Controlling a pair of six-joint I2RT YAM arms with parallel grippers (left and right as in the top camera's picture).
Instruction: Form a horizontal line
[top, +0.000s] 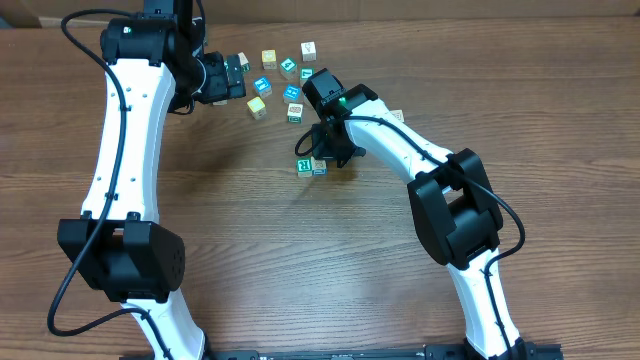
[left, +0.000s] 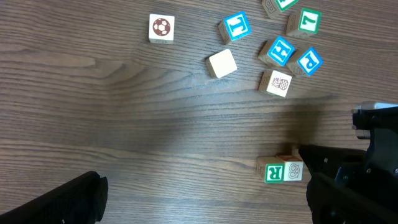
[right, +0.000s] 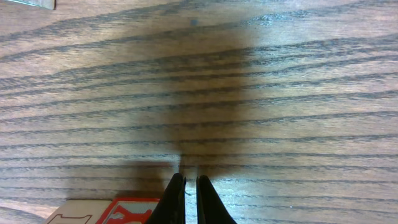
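At the centre of the wooden desk (top: 230, 220), two small cubes sit side by side and touching, making a short row. One is the green R block (left: 274, 173) and the other is the pale 8 block (left: 293, 172), at the R block's 3 o'clock in the left wrist view.

The right end effector (right: 188, 179) hovers low over the wood just beside this pair. Its fingers are drawn almost together, with only a thin slit between them and nothing in it. In its own camera, two block tops show at the fingers' 8 o'clock, one tan and one with red print, but their faces are cut off by the frame edge.

The other cubes are scattered toward 12 o'clock of the desk, well apart from the pair:
- a soccer ball block (left: 161, 28) stands alone at the far left of the scatter;
- a plain block (left: 222, 63) is at its 4 o'clock;
- a blue T block (left: 235, 26) is just past the plain block's 12 o'clock;
- a blue H block (left: 280, 51), a blue P block (left: 308, 61) and a patterned block (left: 277, 83) crowd close together;
- a green 7 block (left: 308, 21) is at their 12 o'clock.

The left end effector (top: 241, 78) hangs at the 9 o'clock side of the scatter, with its fingers spread wide and empty.
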